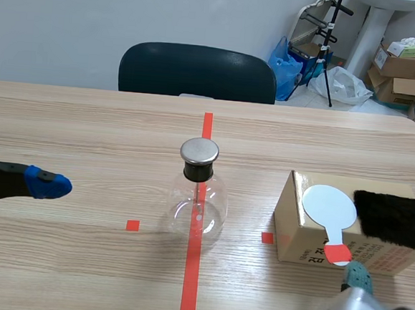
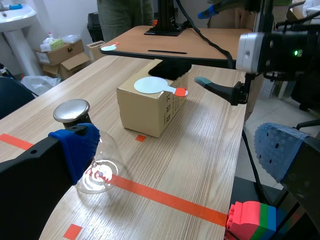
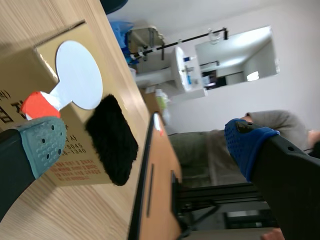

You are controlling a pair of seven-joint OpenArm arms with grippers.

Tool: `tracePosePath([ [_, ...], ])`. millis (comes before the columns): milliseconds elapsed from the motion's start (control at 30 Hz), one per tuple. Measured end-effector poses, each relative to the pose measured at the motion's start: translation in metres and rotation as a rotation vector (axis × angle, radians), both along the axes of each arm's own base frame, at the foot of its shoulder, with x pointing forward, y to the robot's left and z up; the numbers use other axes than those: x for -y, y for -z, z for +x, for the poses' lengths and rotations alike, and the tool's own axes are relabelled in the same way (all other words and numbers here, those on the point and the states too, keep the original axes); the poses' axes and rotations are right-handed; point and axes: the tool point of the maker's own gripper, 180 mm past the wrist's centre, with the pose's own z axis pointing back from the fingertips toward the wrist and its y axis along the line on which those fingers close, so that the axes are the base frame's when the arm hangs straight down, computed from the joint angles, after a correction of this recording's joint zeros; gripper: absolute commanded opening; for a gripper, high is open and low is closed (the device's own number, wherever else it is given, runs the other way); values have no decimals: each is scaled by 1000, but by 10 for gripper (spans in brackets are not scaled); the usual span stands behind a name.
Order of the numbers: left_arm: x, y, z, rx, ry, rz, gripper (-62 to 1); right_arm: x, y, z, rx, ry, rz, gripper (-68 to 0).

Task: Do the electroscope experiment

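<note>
The electroscope, a clear glass flask [image 1: 196,204] with a black neck and a metal cap [image 1: 199,151], stands on the red tape line at the table's middle. At the right, a cardboard box [image 1: 298,230] carries a white disc paddle [image 1: 330,206] with a red handle and a black fur pad [image 1: 393,218]. My left gripper [image 1: 47,183] hovers open at the left, well apart from the flask [image 2: 102,167]. My right gripper [image 1: 356,279] is open just in front of the box; its grey-green pad [image 3: 42,142] sits near the paddle's red handle [image 3: 37,104], beside the fur [image 3: 112,140].
A dark chair [image 1: 198,72] stands behind the far table edge. Boxes and bags crowd the floor at the back right. Coloured toy bricks [image 2: 250,220] lie off the table's near side. A second table [image 2: 200,45] stands beyond the box.
</note>
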Motion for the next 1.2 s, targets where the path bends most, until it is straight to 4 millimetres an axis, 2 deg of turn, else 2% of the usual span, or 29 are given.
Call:
tracePosePath([
  [133,-1,6,2,-14,-11,29,14,1,-21,12,-33,4,201,4],
  [267,-18,2,33,-13,-212,3,14,-12,-40,23,-83,-59,397,4],
  [367,-20,9,36,-60,-233,23,14,-19,-51,27,-109,-93,508,4],
  [467,-27,13,46,-79,-304,46,14,-26,-53,28,-165,-129,608,4],
  [600,-22,1,55,-56,-357,54,14,-38,-51,28,-241,-190,736,4],
  [833,-7,-31,54,-29,-422,45,14,-46,-60,36,-297,-305,826,4],
  [1000,-15,-22,57,-63,-468,105,14,-42,-68,42,-275,-318,863,4],
  [1200,-15,-23,58,-57,-470,100,14,-41,-72,46,-266,-324,870,4],
])
